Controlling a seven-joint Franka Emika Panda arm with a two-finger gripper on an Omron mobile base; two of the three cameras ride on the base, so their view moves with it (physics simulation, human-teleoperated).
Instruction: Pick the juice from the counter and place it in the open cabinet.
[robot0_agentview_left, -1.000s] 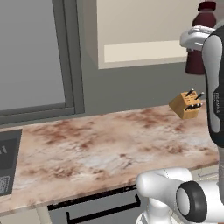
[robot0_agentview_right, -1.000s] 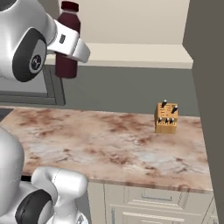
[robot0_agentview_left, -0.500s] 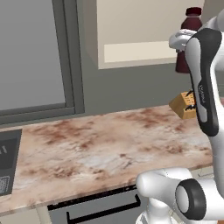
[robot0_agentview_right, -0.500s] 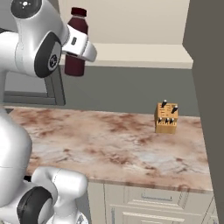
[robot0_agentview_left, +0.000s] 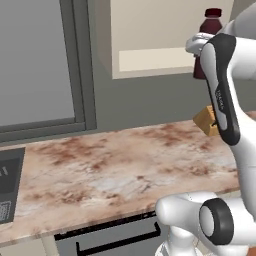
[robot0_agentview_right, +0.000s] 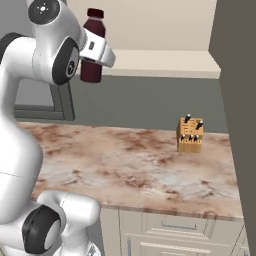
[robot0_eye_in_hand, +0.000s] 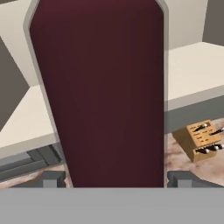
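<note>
- The juice is held upright, high above the counter, and is carried level with the front edge of the open cabinet.
- In the right base view, the lower body of the bottle is seen in front of the cabinet's shelf edge, while its dark red cap is raised against the beige back wall.
- In the left base view, the juice is partly hidden behind the white arm; its cap and neck are shown above the wrist.
- The gripper is closed around the bottle: in the hand view a dark finger tip is pressed to each side of the maroon body.
- The open cabinet is shown with a plain beige shelf; nothing is seen standing on the visible part of that shelf.
- Whether the bottle's base is over the shelf or just in front of it cannot be told.
- A tan knife block is set on the marbled top near the wall, with dark handles seated in its slots; it is also caught in the hand view, below the shelf.
- The black cooktop is inset at the left end of the counter.
</note>
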